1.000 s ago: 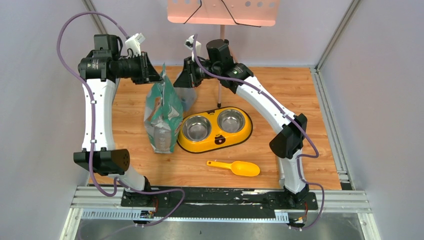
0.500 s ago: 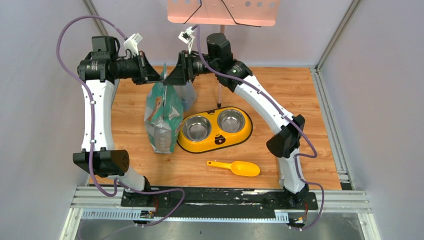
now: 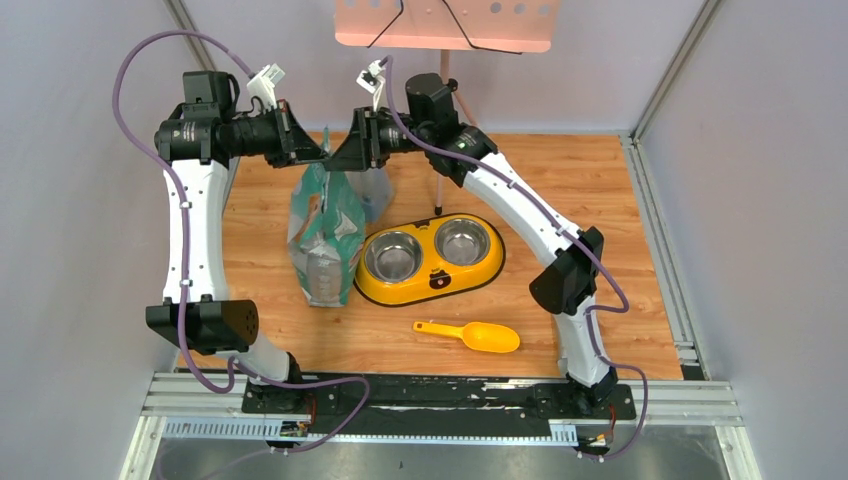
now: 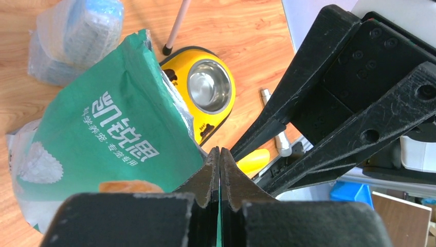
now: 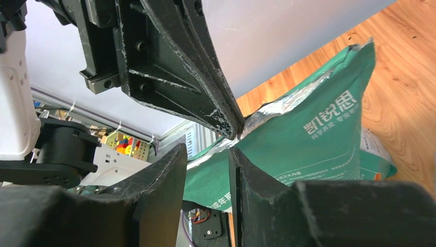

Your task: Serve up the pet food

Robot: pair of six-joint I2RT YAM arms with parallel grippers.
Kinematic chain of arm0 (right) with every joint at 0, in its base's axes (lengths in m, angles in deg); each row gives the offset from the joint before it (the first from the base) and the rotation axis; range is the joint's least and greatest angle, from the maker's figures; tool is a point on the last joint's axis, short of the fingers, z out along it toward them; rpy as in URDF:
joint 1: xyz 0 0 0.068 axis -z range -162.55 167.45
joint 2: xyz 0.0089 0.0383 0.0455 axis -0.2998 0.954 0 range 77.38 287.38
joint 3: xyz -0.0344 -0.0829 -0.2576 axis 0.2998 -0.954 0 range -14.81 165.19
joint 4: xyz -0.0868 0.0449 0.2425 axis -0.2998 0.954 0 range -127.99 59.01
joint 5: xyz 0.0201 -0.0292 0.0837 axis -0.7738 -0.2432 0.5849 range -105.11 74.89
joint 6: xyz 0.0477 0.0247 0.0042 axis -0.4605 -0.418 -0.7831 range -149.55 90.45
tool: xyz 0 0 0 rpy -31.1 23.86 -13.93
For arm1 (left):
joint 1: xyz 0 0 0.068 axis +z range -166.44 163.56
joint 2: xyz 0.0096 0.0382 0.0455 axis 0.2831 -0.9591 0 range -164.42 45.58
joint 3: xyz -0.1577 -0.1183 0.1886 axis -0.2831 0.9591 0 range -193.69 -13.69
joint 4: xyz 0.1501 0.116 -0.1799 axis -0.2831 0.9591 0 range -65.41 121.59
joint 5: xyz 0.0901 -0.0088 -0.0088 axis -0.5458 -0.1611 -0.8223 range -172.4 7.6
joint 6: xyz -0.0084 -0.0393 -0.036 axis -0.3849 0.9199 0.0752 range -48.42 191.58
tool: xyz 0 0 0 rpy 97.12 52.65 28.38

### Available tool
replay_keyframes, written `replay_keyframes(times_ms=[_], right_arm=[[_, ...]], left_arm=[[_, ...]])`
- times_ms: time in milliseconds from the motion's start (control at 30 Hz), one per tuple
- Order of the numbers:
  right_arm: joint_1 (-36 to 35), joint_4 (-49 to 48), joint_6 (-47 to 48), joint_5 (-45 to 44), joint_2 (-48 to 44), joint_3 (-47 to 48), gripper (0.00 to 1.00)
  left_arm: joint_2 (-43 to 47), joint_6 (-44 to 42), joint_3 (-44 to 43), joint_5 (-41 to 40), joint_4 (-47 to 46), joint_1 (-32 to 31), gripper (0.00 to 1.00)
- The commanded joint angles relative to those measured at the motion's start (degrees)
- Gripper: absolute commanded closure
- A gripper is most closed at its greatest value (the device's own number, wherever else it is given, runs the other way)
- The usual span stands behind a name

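A green-and-white printed bag [image 3: 326,225] stands upright on the wooden table, left of a yellow double bowl [image 3: 430,260]. My left gripper [image 3: 322,152] is shut on the bag's top edge; a thin green strip shows between its fingers in the left wrist view [image 4: 219,154]. My right gripper [image 3: 335,158] is open and sits tip to tip with the left one at the bag's top; the bag's rim [image 5: 267,116] runs past its fingertips [image 5: 235,159]. An orange-yellow scoop [image 3: 470,335] lies in front of the bowl. The pet food is hidden; both steel bowls look empty.
A clear plastic bag with something blue [image 3: 375,195] lies behind the green bag. A thin pink stand pole [image 3: 438,190] rises behind the bowl, holding a pink plate [image 3: 445,25] overhead. Grey walls close in on three sides.
My right gripper has moved left to the bag's top and now faces my left gripper there. The left gripper, bag, bowl and scoop have stayed in place.
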Motion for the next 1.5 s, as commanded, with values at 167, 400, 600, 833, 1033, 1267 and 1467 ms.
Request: replay_keyframes(times_ms=[167, 400, 600, 833, 1033, 1267, 1467], right_arm=[[-0.22, -0.22, -0.88, -3.42, 1.36, 1.12, 0.67], [-0.22, -1.14, -2.82, -1.85, 3.45, 2.95, 0.68], [-0.13, -3.93, -4.62, 1.58, 4.33, 3.44, 0.65], [1.45, -6.7, -7.9, 4.06, 3.55, 2.62, 0.69], [3.27, -6.66, -7.65, 3.72, 0.83, 0.76, 0.71], [2.62, -7.1, -8.43, 5.74, 1.25, 0.61, 0.69], [2.04, -9.24, -9.77, 7.66, 2.42, 2.23, 0.69]], left_arm=[[1.91, -1.84, -2.5, -3.45, -0.06, 0.37, 0.83], [3.34, -2.87, -6.24, -5.78, 0.12, 0.67, 0.5], [3.87, -3.6, -4.33, -7.85, 1.59, 1.0, 0.43], [4.62, -3.07, 0.53, -7.36, 1.8, 1.04, 0.53], [4.41, -3.0, 0.64, -6.96, 1.52, 1.07, 0.72], [4.61, -2.81, 1.2, -7.0, 1.27, 1.07, 0.77], [4.98, -3.0, 2.07, -6.73, 1.54, 1.07, 0.8]])
